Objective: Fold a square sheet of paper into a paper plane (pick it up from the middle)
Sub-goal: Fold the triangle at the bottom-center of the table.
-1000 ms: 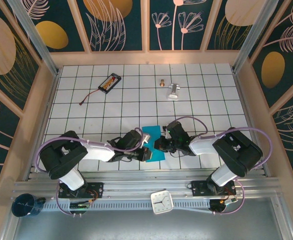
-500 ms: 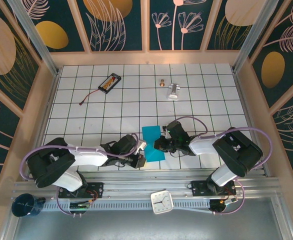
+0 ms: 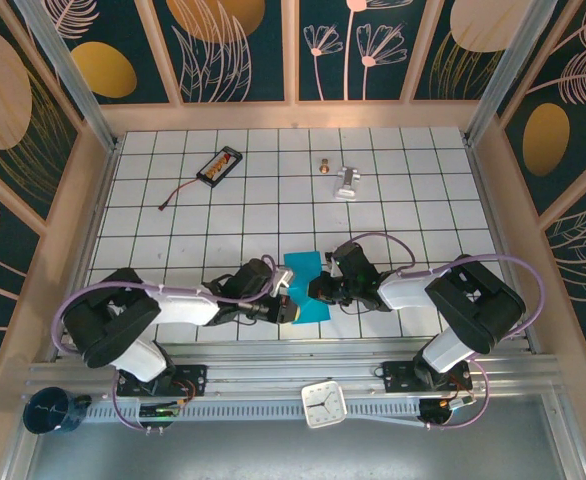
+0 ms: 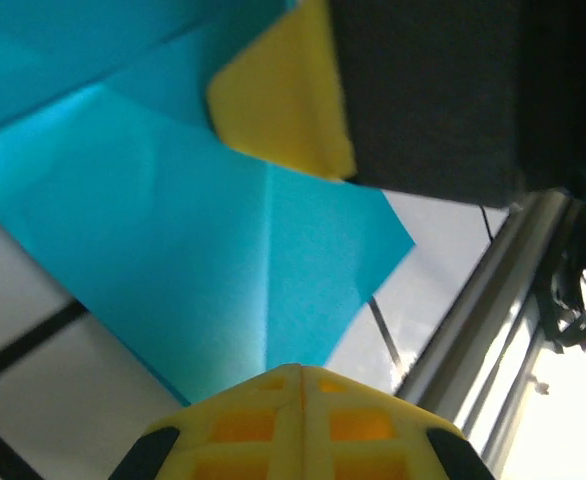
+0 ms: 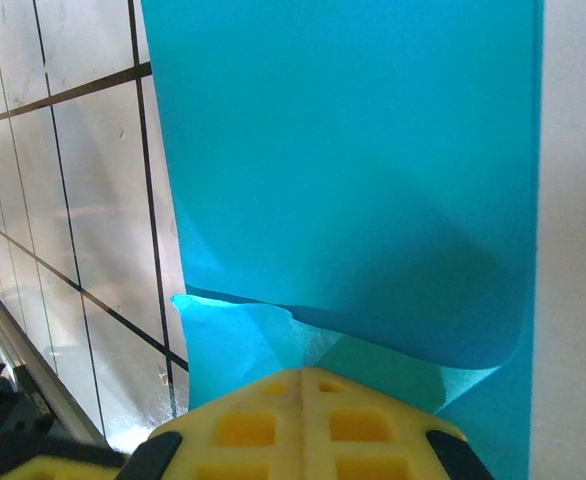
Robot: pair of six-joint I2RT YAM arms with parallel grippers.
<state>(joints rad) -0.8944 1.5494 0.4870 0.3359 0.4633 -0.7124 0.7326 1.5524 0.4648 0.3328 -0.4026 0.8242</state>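
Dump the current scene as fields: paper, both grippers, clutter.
paper: square sheet of paper, teal, partly folded, creases visible, one flap curling up in the right wrist view
location: between the two gripper tips
left gripper: fingers together, tip at the paper's left edge; whether it pinches the paper is unclear
right gripper: fingers together, tip at the paper's right side; pinch unclear
plane shape: not yet formed
clutter: battery pack and silver metal piece, both well apart from the paper
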